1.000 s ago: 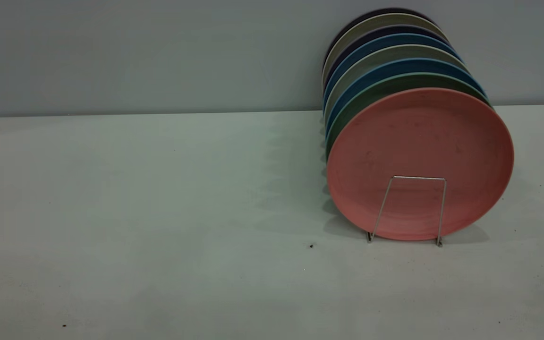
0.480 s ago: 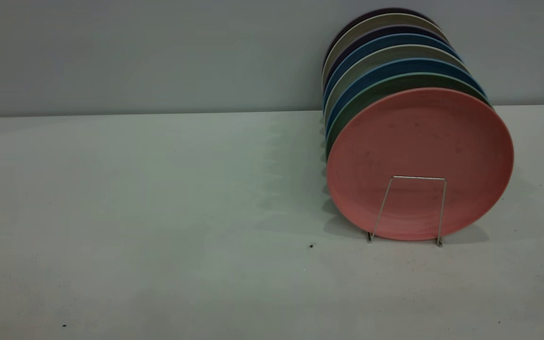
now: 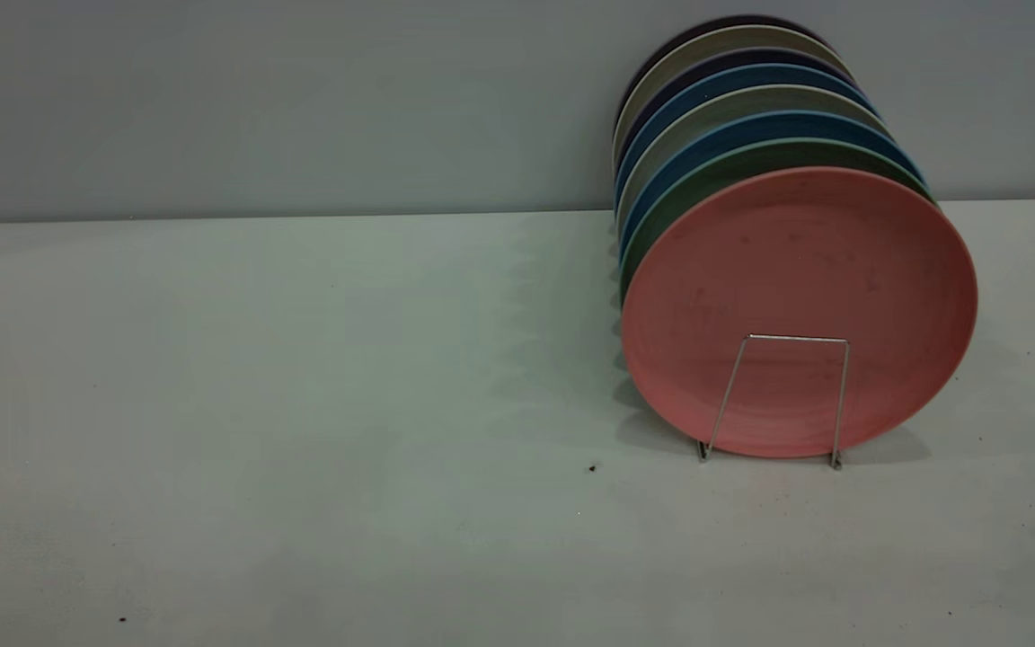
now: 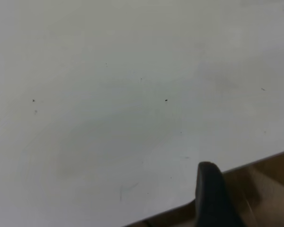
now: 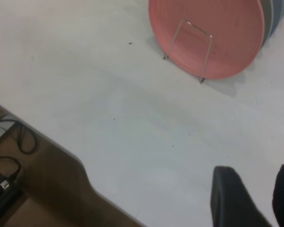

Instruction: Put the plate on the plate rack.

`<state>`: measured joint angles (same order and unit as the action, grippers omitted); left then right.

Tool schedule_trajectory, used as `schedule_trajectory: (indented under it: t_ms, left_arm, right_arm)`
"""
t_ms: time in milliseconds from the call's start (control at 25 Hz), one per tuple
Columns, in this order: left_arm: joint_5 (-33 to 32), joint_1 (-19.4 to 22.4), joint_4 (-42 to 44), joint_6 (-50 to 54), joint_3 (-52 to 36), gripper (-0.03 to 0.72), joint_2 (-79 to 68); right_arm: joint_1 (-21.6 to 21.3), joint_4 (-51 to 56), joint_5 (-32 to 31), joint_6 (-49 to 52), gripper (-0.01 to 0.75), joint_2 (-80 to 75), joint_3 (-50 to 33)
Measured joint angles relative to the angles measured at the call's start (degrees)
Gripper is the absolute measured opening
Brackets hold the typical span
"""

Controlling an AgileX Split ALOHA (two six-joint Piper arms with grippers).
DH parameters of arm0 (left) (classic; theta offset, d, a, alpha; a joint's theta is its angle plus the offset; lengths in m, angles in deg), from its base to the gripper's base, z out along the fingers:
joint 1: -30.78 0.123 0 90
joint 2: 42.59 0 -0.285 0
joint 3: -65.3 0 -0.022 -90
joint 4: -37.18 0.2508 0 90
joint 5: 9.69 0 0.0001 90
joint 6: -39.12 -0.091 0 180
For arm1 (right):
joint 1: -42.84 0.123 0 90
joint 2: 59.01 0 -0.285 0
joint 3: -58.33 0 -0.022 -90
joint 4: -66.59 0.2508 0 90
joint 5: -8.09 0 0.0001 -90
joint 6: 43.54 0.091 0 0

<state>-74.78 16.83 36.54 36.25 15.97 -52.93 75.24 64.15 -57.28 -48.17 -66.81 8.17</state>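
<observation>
The salmon-pink plate (image 3: 796,296) stands upright in the front slot of the silver wire plate rack (image 3: 787,340), behind its front loop divider. It also shows in the right wrist view (image 5: 213,33), with the rack's loop (image 5: 195,28) across it. Neither gripper shows in the exterior view. My right gripper (image 5: 255,170) is open and empty above bare table, well away from the plate. My left gripper (image 4: 250,182) is open and empty at the table's edge, with one finger (image 4: 209,189) in view.
Several more plates stand in the rack behind the pink one, a teal-green plate (image 3: 706,175) first, then blue and grey ones, back to the wall. The white table (image 3: 302,404) spreads to the left. Cables (image 5: 9,142) lie beyond the table's edge.
</observation>
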Motion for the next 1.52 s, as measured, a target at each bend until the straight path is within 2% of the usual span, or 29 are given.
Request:
schedule_trajectory:
  t_ms: [320,400,520,760,880,1000,1120,1520]
  left_arm:
    - [0.0,0.0,0.0,0.0,0.0,0.431,0.0]
    - [0.0,0.7,0.0,0.0,0.0,0.431,0.0]
    - [0.0,4.4,-0.1,0.0,0.0,0.431,0.0]
    - [0.1,13.1,-0.1,0.0,0.0,0.431,0.0]
    - [0.1,14.3,-0.1,0.0,0.0,0.431,0.6]
    - [0.1,14.3,-0.1,0.0,0.0,0.431,3.3]
    - [0.1,14.3,-0.1,0.0,0.0,0.431,3.8]
    - [0.1,11.9,-0.1,0.0,0.0,0.431,3.8]
  right_arm:
    - [0.0,0.0,0.0,0.0,0.237,0.0,0.0]
    - [-1.1,0.0,0.0,0.0,0.237,0.0,0.0]
    - [-6.6,0.0,0.0,0.0,0.237,0.0,0.0]
    - [-22.1,0.0,0.0,0.0,0.237,1.0,0.0]
    - [-27.8,0.0,0.0,0.0,0.237,1.0,0.0]
    - [-31.5,0.0,0.0,0.0,0.237,1.0,0.0]
    - [-33.1,0.0,0.0,0.0,0.237,1.0,0.0]
    - [-33.1,0.0,0.0,0.0,0.237,1.1,0.0]
